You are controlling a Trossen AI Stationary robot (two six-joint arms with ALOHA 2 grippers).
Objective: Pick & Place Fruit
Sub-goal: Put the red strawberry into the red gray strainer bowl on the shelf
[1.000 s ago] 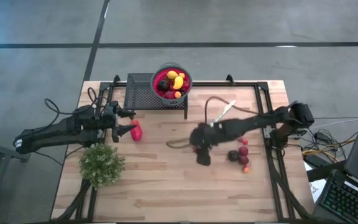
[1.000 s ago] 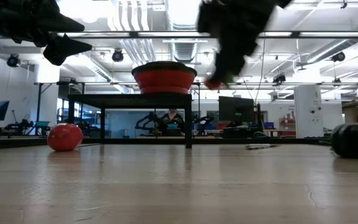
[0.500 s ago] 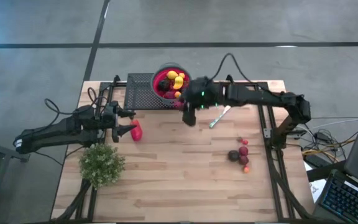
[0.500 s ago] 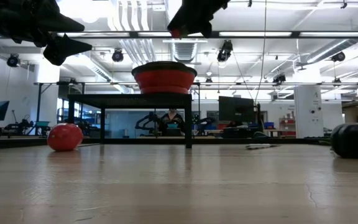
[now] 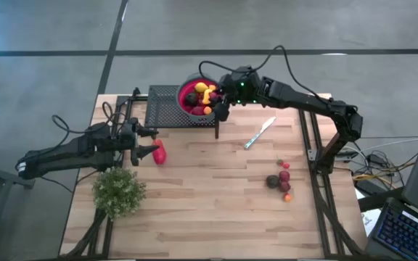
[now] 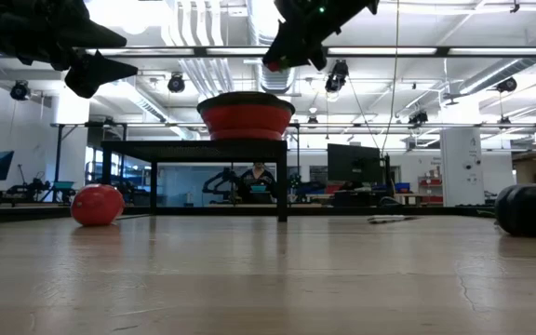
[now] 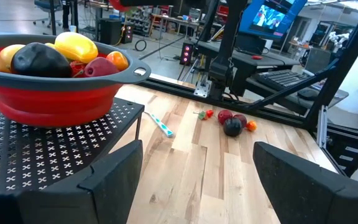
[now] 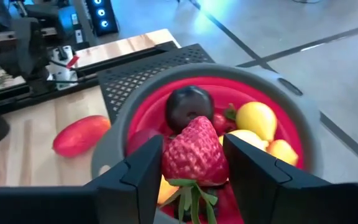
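The bench (image 5: 194, 210) is pale wood planking, bare along its near edge. On its near left stands a bushy green plant (image 5: 118, 191). Just beyond it the left gripper (image 5: 148, 143) hangs with its jaws wide apart and nothing between them, beside the large red fruit (image 5: 159, 151) lying on the wood. Toward the right side a small cluster of loose fruits (image 5: 281, 179), dark maroon, red and orange, lies on the planks, and a silver knife (image 5: 259, 133) lies farther back, near the middle.

At the far edge a black perforated stand (image 5: 165, 106) carries a red bowl (image 5: 193, 85) with a grey rim. In it are yellow, orange, red and dark maroon fruits (image 7: 53, 55) piled together. The right gripper (image 5: 220, 101) hovers over the bowl's right rim, its jaws part closed on a red strawberry (image 8: 194, 153) with green leaves, held directly above the bowl's contents.

Beyond the bench the floor is grey concrete crossed by dark lines. The low view shows a large workshop with ceiling ducts, strip lights, desks and monitors, and a seated person (image 6: 258, 177) behind the stand.
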